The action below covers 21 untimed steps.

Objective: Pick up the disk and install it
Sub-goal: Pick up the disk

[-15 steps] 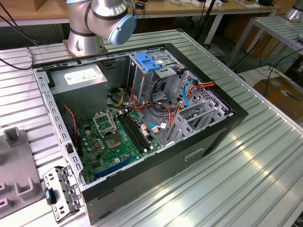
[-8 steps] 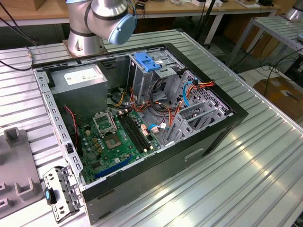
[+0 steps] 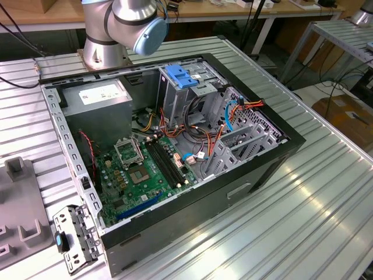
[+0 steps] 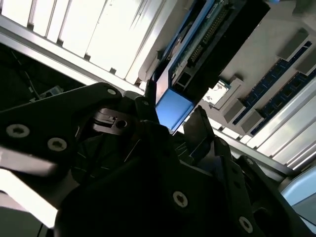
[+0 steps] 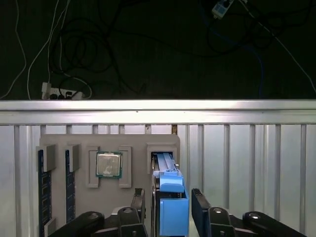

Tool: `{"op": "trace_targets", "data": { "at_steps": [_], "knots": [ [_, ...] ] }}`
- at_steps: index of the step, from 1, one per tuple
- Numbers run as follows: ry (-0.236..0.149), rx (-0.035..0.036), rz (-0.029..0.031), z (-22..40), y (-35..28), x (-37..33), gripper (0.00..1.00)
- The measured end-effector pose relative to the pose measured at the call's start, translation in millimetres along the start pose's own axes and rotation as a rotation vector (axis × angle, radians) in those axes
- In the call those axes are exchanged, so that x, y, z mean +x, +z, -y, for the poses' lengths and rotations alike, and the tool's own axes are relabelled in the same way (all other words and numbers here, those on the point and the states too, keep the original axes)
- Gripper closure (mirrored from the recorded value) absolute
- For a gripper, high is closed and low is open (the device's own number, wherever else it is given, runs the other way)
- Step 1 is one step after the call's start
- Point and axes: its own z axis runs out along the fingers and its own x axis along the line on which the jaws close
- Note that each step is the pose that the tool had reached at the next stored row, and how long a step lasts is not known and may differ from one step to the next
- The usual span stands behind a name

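Open black metal computer case (image 3: 175, 151) on ribbed aluminium table (image 3: 309, 198), before the silver-and-blue robot arm base (image 3: 108, 35) in the exterior view.
In the first wrist view, upright in a slot of the grey moulded tray (image 5: 133, 143): silver blue-railed disk (image 5: 173, 212), clear between the black gripper (image 5: 168, 193) fingers, square processor chip (image 5: 108, 164) just beside.

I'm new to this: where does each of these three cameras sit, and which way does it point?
Exterior view: off the arm, looking down into the open computer case; its base joints show.
First wrist view: on the arm, facing the grey tray; gripper shows.
Second wrist view: on the arm, close behind the gripper.
Both wrist views share the open gripper straddling the disk.
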Motion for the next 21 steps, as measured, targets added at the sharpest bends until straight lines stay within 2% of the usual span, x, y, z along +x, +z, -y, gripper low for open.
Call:
{"op": "trace_targets", "data": {
  "at_steps": [1, 2, 12, 21],
  "knots": [
    [0.0, 0.0002, 0.0003, -0.1, 1.0, 0.0, 0.48],
    [0.0, 0.0003, 0.0005, -0.2, 3.1, 0.0, 0.55],
    [0.0, 0.0026, 0.0016, -0.8, 18.8, -0.3, 0.55],
    [0.012, 0.0024, 0.0033, -0.7, 20.8, -0.3, 0.55]
  ]
}}
